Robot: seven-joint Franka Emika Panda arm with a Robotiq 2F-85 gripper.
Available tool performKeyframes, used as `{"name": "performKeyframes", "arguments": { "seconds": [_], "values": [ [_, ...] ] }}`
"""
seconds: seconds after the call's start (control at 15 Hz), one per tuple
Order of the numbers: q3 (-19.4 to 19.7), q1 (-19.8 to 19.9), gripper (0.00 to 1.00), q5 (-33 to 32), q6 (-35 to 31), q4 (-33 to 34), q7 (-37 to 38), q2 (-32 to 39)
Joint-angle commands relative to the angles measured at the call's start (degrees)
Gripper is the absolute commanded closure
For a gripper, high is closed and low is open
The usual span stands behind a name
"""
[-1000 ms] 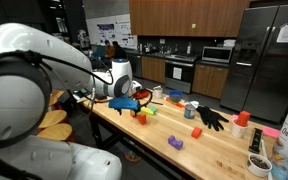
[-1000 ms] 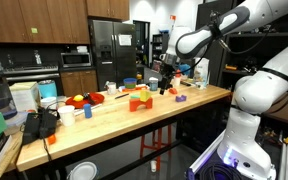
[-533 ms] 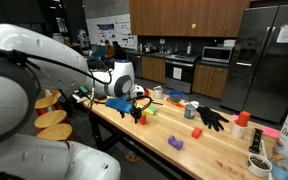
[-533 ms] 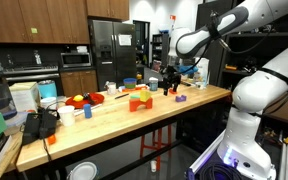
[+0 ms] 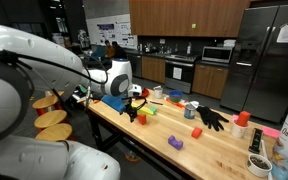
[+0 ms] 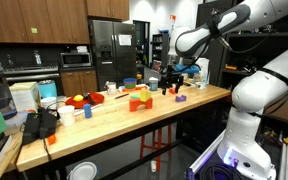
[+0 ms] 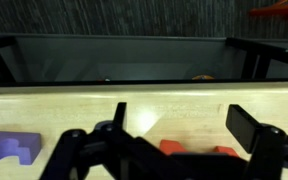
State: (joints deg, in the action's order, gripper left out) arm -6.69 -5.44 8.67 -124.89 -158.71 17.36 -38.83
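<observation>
My gripper [image 5: 132,109] hangs low over the near end of the long wooden table [image 5: 224,150], and it also shows in an exterior view [image 6: 170,88]. In the wrist view the two fingers [image 7: 184,125] are spread wide with nothing between them. An orange-red block [image 7: 189,150] lies on the wood right below the jaws and is partly hidden by the gripper body. It also shows beside the gripper in an exterior view [image 5: 141,117]. A purple block [image 7: 9,148] lies off to the left in the wrist view.
A green block [image 5: 149,110], a red block [image 5: 196,132], a purple block [image 5: 174,143] and a black glove [image 5: 211,118] lie on the table. Cups and containers stand at the far end [image 5: 256,160]. Stools [image 5: 52,118] stand beside the table. A red-orange toy [image 6: 139,102] sits mid-table.
The gripper has shifted slightly over the table end and sits a little lower. Its fingers stay open. The blocks have not moved.
</observation>
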Motion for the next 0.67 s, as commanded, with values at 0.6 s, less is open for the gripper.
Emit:
{"name": "performKeyframes", "arguments": {
  "seconds": [0.6],
  "values": [
    [-1.53,-4.72,0.0,6.73,-10.05,0.08,-1.96,-0.53]
  ]
}}
